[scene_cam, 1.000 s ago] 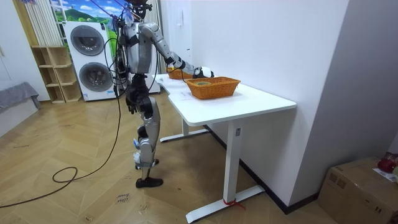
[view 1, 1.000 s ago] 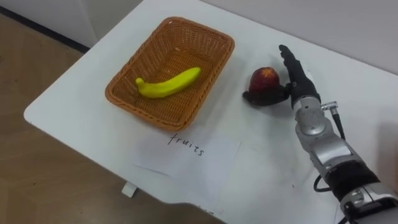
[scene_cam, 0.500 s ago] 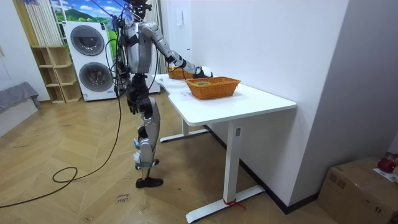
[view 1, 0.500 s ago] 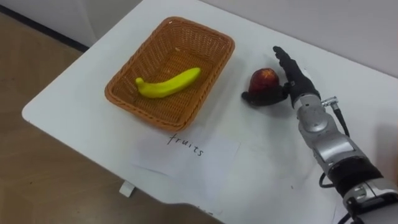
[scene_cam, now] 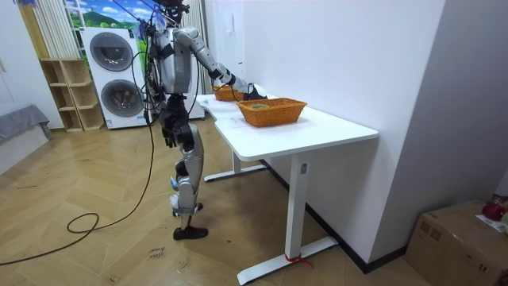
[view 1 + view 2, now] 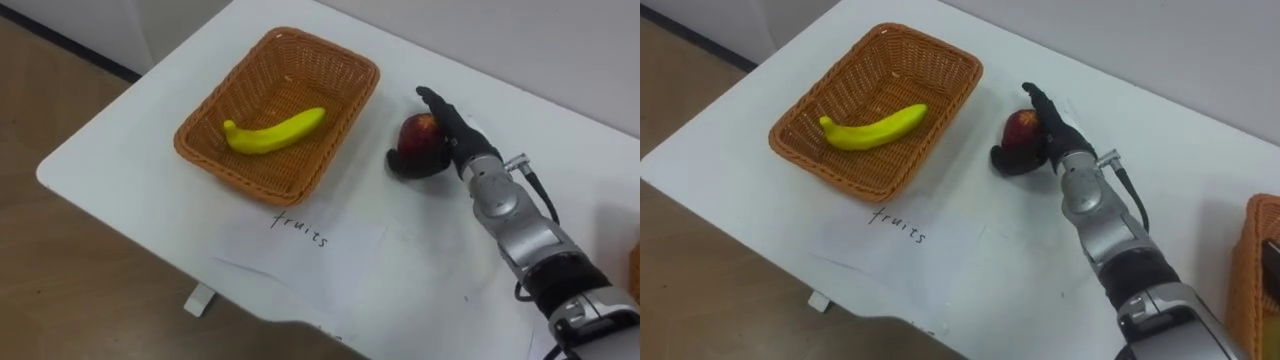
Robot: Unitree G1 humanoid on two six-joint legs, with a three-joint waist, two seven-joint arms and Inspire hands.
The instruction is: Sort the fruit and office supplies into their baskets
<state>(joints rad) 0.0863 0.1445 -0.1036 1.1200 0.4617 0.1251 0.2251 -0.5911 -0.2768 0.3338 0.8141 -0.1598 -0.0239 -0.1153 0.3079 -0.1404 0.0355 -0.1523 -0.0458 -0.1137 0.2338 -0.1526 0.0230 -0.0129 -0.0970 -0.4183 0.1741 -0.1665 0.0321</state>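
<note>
The right hand (image 6: 458,142) is open beside the apple (image 6: 415,133): its fingers (image 6: 436,105) reach straight along the right side of the fruit while the thumb is at the near, lower side. The apple sits on the white surface (image 6: 140,150), just beside the fruit basket (image 6: 203,166), off that basket's right-hand long side and apart from its rim. Inside the fruit basket a banana (image 6: 276,132) lies on the woven floor, running diagonally with its stem end toward the near left corner. In front of the fruit basket, on the side nearest the robot, a sheet of paper (image 6: 330,255) with a handwritten label lies flat on the surface. Well to the right of the fruit basket, past the robot's forearm, the edge of a second wicker basket (image 6: 1246,262) shows with something dark in it. In the room view the robot stands upright at the long side of the surface, its right arm stretched out toward the fruit basket, its left hand (image 5: 168,133) hanging low by the hip, well away from the fruit basket; whether it is open or closed I cannot tell.
</note>
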